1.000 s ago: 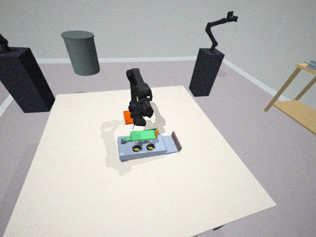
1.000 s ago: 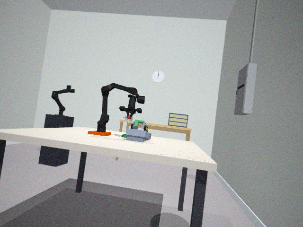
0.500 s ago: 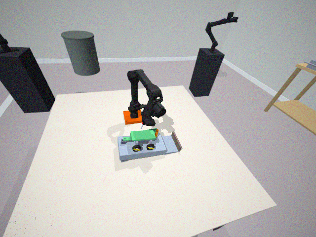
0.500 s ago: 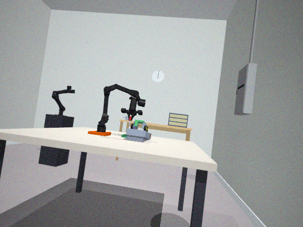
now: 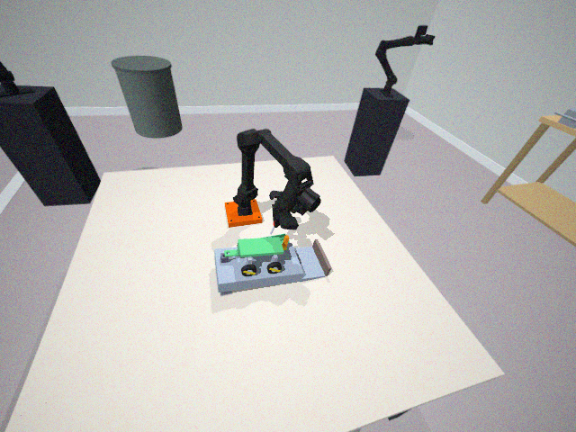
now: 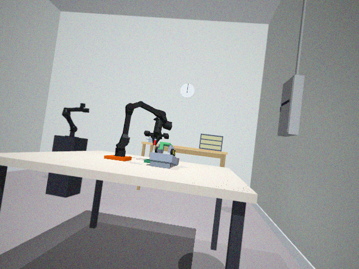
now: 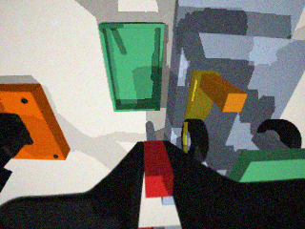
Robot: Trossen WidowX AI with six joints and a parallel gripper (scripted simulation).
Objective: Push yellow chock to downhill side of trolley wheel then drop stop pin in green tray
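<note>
My gripper (image 7: 152,146) (image 6: 155,141) is shut on the red head of the stop pin (image 7: 158,174) (image 5: 272,229). The pin is out of the ramp and hangs in the air beside the trolley, its grey shaft pointing down. The green-bodied trolley (image 5: 260,247) (image 7: 274,167) stands on the grey-blue ramp (image 5: 260,281) (image 6: 160,158). The yellow chock (image 7: 196,97) (image 5: 285,242) with its orange handle lies on the ramp at the downhill side of a near wheel and looks touching it. The green tray (image 7: 135,52) (image 6: 147,161) lies beside the ramp, ahead of the pin in the wrist view, with only shadows visible inside.
The orange base plate (image 5: 232,221) (image 7: 52,134) of the arm is left of the tray in the wrist view. A brown end board (image 5: 321,256) stands at the ramp's low end. The trolley's body is close beside the right finger.
</note>
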